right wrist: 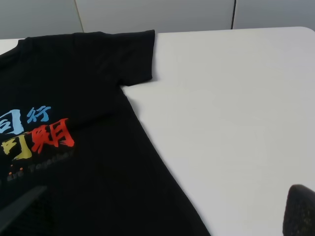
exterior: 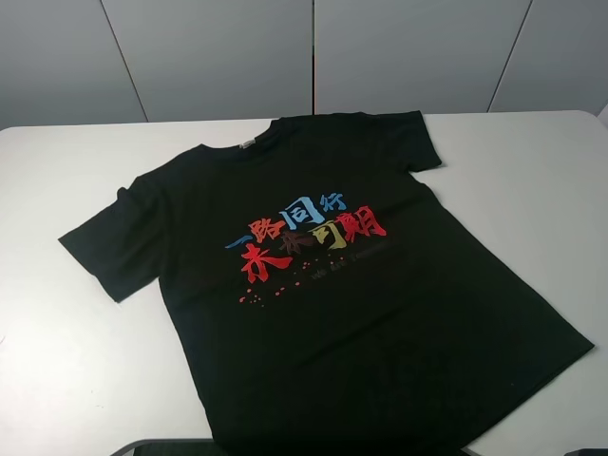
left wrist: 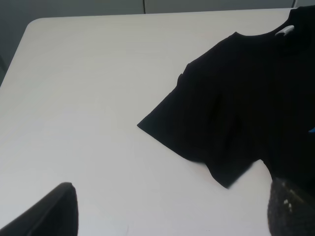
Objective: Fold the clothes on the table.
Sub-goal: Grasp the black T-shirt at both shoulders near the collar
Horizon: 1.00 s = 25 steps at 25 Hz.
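A white table (exterior: 76,380) with rounded corners fills the foreground under even light. Pale grey wall panels (exterior: 209,57) stand behind it.

Grey wall panels (exterior: 209,57) at back, split by thin dark seams, one vertical, two slanted.

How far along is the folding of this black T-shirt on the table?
Done: nothing so far. The black T-shirt lies spread flat on the white table, print up, with both sleeves out and no fold in it. In hand: nothing. The left gripper and the right gripper are both open and hold no cloth. Left: every fold.
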Tool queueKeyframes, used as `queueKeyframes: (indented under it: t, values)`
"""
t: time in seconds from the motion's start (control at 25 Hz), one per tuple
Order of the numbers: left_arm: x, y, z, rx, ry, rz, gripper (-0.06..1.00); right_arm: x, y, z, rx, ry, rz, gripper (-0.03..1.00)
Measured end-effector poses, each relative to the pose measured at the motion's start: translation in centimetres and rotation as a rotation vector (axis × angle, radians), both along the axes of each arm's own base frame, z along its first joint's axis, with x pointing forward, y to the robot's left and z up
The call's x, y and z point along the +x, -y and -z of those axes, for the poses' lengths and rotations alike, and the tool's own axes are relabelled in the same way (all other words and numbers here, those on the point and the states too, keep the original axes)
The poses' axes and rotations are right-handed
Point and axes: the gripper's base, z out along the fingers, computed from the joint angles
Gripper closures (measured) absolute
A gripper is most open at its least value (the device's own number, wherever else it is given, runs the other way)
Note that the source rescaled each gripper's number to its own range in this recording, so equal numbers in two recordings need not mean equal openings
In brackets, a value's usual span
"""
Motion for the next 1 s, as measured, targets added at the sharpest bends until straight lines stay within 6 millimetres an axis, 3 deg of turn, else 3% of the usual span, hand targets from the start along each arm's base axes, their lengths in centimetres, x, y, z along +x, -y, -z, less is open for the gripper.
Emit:
queueKeyframes:
  t: [1.0]
  values:
    - [0.0, 0.02, 0.0, -0.002, 0.0, 0.001, -0.06, 0.0, 0.0, 0.0, 0.0, 0.0, 0.0, -0.03]
